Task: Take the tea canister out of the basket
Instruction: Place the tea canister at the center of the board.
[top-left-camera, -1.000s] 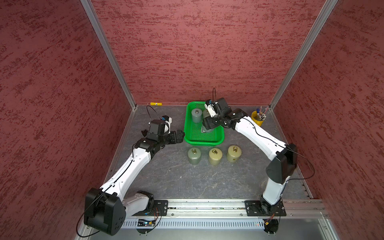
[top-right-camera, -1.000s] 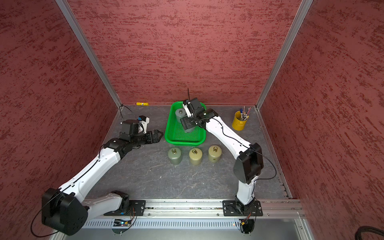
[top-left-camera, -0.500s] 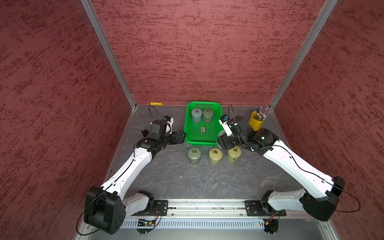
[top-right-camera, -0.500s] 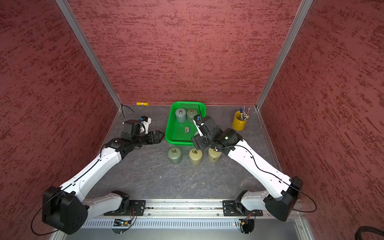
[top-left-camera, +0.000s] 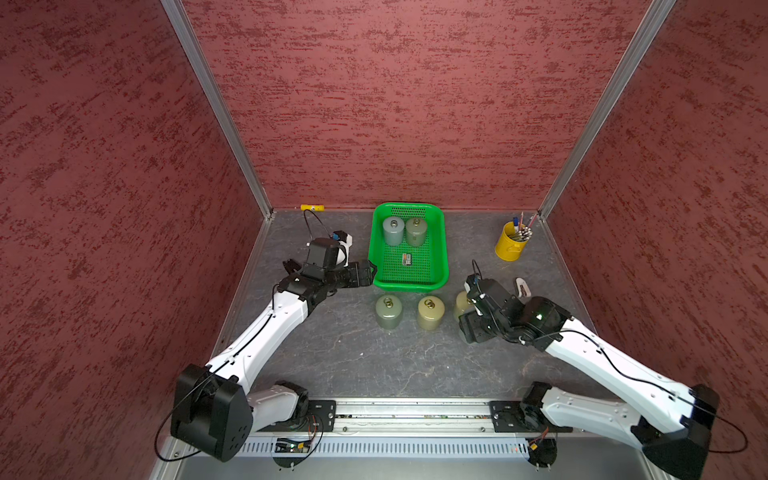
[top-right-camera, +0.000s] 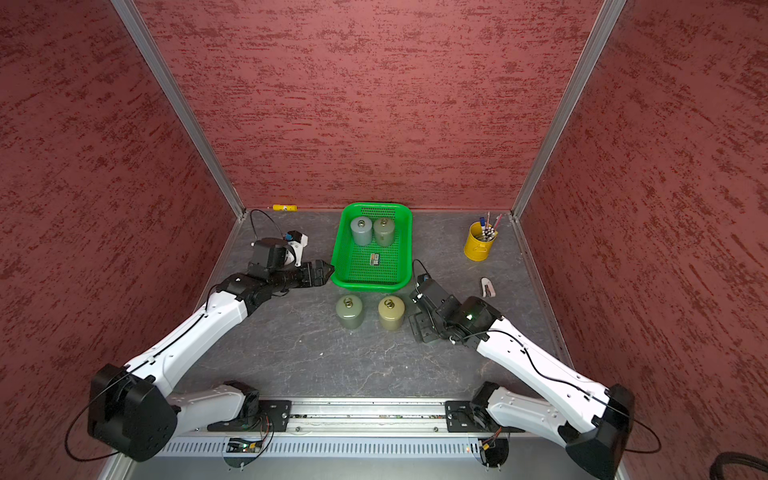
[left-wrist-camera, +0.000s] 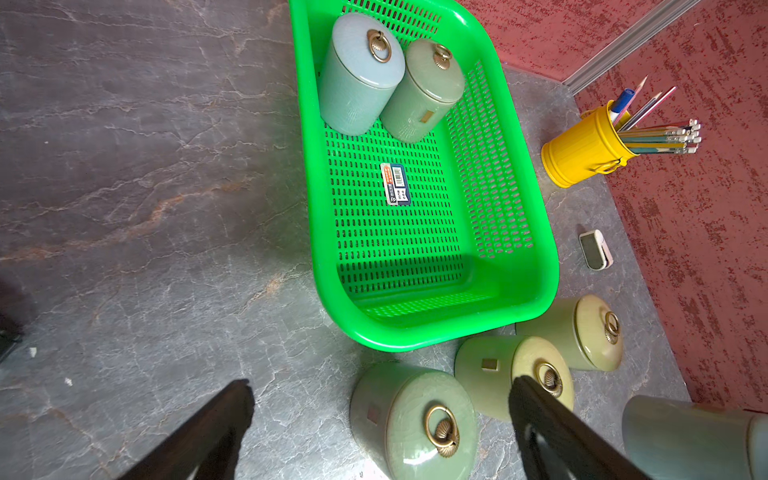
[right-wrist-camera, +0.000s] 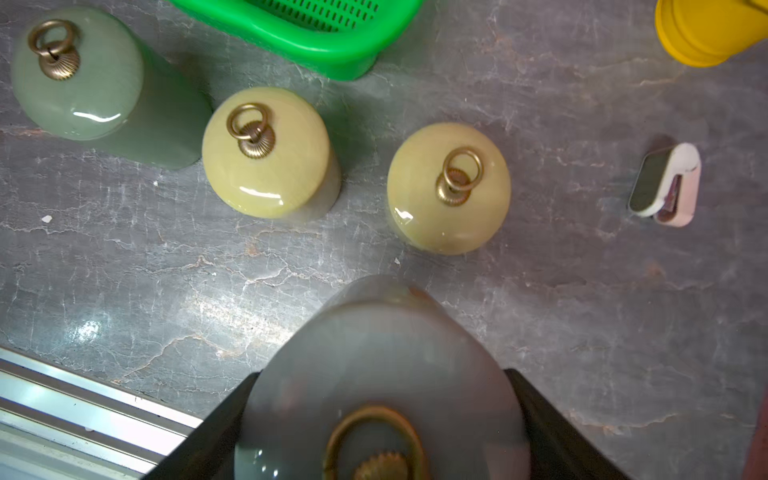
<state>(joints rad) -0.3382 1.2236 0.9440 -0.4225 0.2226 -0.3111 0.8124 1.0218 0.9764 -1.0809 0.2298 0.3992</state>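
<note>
Tea canister (right-wrist-camera: 374, 353): grey-blue, upright, clamped in right gripper (right-wrist-camera: 382, 386), outside basket (top-left-camera: 409, 286), over worktop (top-left-camera: 374, 361) nearside of three standing canisters (right-wrist-camera: 266, 153); set-down likely straight below; left gripper (top-left-camera: 365, 272) spread empty beside basket

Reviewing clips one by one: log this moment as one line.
right gripper: shut on grey canister, outside basket; left gripper: open, beside basket; basket: two canisters inside

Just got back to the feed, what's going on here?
The right claw is shut on a grey-blue tea canister, already outside the green basket, near the row of three canisters on the table. A grey canister and an olive canister stand at the basket's far end. The left claw is open and empty at the basket's near corner.
</note>
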